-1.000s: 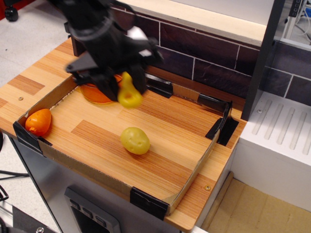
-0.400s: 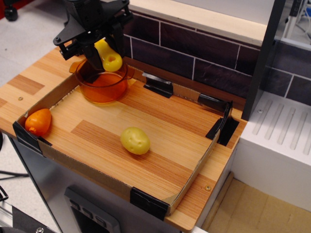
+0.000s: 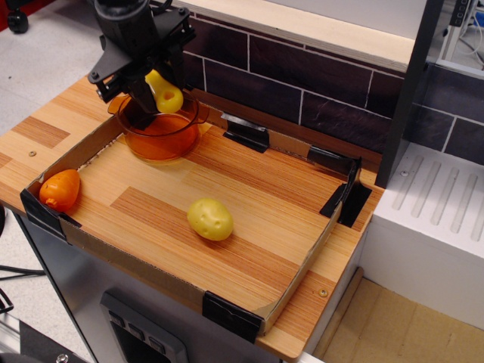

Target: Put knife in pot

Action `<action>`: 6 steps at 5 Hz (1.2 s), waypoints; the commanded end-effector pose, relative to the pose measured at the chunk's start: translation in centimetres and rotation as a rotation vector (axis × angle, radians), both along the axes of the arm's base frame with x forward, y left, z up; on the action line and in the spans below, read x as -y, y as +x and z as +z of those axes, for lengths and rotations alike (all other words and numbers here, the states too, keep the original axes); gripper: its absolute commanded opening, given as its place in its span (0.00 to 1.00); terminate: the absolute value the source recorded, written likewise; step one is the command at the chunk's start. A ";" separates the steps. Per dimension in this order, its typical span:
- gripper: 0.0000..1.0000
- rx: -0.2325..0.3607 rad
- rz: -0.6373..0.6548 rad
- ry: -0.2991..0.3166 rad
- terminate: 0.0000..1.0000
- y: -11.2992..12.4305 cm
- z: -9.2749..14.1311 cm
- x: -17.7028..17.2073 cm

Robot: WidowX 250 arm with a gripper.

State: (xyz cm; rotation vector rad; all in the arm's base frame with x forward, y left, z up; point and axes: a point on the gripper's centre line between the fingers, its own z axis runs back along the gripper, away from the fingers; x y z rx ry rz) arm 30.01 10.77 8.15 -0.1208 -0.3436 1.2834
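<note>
Single view, observation.image. Landmark: the round translucent orange-amber plastic pot (image 3: 160,128) with two side handles, in the far-left corner of the shallow cardboard-walled tray (image 3: 299,280) on the wooden bench (image 3: 45,125).

Black robot hand (image 3: 149,91) hangs directly above the pot's mouth, clamped on the toy plastic knife (image 3: 163,92). Only the yellow handle, with its small hole, shows, pointing up and to the right of the pot's centre; the white blade is hidden behind the fingers, so I cannot tell whether its tip has entered the pot. Jaws narrow, closed on the knife.

Step in hand, as I judge it: release into the pot. To do it well, keep the knife centred over the opening, lower until the tip is below the rim, then open; the pot looks light, so avoid nudging its wall.

Elsewhere: yellow-green potato-shaped lump (image 3: 210,219) well in front of the pot, mid-tray; small orange toy fruit (image 3: 60,190) front-left of the pot, at the tray's near-left corner
</note>
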 end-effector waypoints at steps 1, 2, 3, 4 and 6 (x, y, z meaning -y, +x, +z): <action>0.00 0.084 0.052 0.063 0.00 0.6 0.5 -1.9; 0.00 0.087 0.075 0.066 0.00 1.1 0.4 -2.6; 0.00 0.072 0.072 0.099 0.00 1.4 -0.4 -2.8; 0.00 0.050 0.063 0.127 0.00 1.5 -1.0 -2.9; 1.00 0.003 0.001 0.164 0.00 0.9 -1.2 -1.4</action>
